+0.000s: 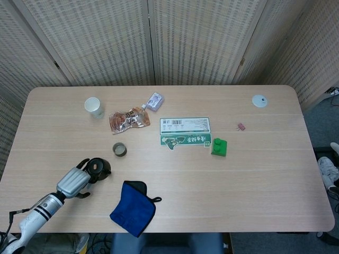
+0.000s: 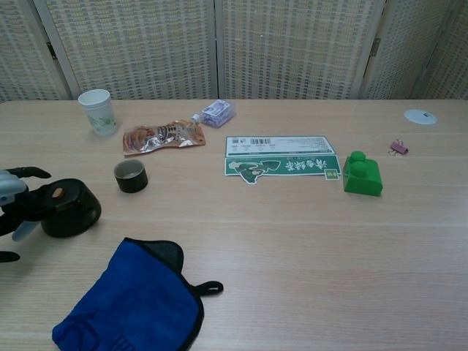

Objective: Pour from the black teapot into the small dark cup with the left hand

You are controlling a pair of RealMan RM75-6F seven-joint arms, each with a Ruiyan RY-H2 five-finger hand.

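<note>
Teapot [image 1: 99, 168] is seated upright on the counter [image 1: 254, 174], with the small dark cup [image 1: 119, 150] near at its 1 o'clock. Left hand [image 1: 73, 182] is pressed against its 8 o'clock side; whether the fingers [image 2: 23, 173] are grasping it cannot be told

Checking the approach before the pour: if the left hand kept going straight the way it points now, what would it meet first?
The black teapot, right at the left hand; whether the fingers already touch it is unclear. The small dark cup lies beyond.
</note>
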